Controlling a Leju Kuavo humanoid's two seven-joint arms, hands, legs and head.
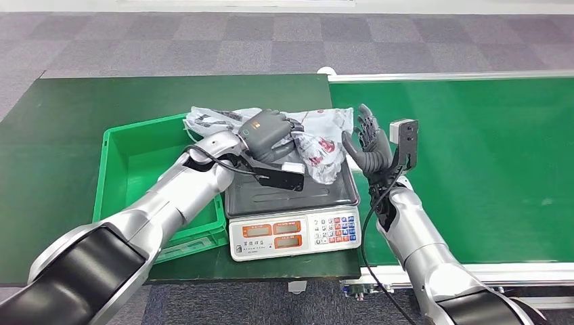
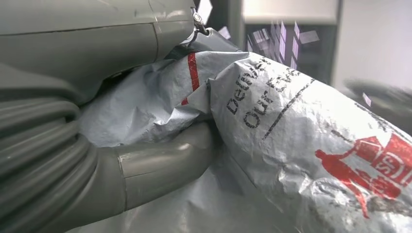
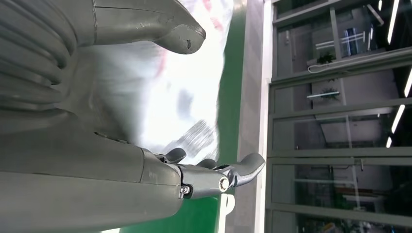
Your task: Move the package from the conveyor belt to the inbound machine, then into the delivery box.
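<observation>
The package [image 1: 318, 139] is a crumpled grey plastic mailer with red and black print, held up above the back of the weighing scale [image 1: 292, 210] and partly over the green bin's corner. My left hand [image 1: 269, 135] grips its middle from above; close up, the thumb [image 2: 160, 165] curls under a fold of the package [image 2: 301, 141]. My right hand [image 1: 369, 145] stands upright just right of the package, fingers spread, holding nothing. From the right wrist, the blurred white package [image 3: 184, 92] sits just beyond the thumb [image 3: 160, 26].
A green plastic bin [image 1: 135, 166] stands left of the scale on the dark green table [image 1: 61, 115]. The green conveyor belt [image 1: 487, 162] runs along the right, with a metal rail [image 1: 474, 271] at its near edge.
</observation>
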